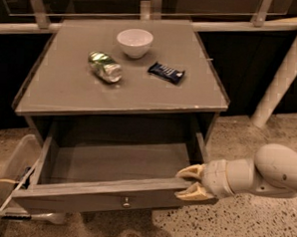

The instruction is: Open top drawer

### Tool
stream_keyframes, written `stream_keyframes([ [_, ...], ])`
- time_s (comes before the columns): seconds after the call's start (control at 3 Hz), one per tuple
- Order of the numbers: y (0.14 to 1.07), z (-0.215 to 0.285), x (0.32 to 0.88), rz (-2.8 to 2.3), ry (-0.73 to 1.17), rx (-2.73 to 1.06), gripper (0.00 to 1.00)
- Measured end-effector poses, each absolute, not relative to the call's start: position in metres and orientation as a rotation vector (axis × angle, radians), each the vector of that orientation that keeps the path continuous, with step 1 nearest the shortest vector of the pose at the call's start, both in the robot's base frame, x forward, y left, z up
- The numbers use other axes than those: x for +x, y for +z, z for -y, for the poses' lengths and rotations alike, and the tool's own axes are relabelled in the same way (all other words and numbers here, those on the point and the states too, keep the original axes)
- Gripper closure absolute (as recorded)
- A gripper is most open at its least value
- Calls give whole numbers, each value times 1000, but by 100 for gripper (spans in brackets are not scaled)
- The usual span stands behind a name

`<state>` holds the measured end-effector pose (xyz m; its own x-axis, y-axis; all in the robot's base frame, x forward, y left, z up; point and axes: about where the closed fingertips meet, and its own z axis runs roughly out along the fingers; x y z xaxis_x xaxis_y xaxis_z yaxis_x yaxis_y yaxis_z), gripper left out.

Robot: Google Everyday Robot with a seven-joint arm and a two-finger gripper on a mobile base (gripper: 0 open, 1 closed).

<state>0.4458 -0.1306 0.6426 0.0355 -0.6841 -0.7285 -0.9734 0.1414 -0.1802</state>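
The top drawer (99,195) of the grey-brown cabinet stands pulled far out, its inside bare, its flat front facing the camera with a small round metal knob (126,202) at centre. My gripper (189,182) comes in from the right on a white arm. Its two tan fingers (192,193) straddle the right end of the drawer's front edge, one above and one below. The lower drawers are hidden under the open drawer.
On the cabinet top (65,91) sit a white bowl (134,42), a green can (105,67) and a dark snack bar (166,72). A clear plastic bin (8,183) stands at the lower left. A white post (286,68) rises at the right.
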Motion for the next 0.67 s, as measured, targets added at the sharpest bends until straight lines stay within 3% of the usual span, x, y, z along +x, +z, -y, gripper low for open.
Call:
stream_keyframes([
  [0.33,643,131,446,-1714,519,-1608,82],
  [0.67,643,131,446,-1714,519,-1608,58],
])
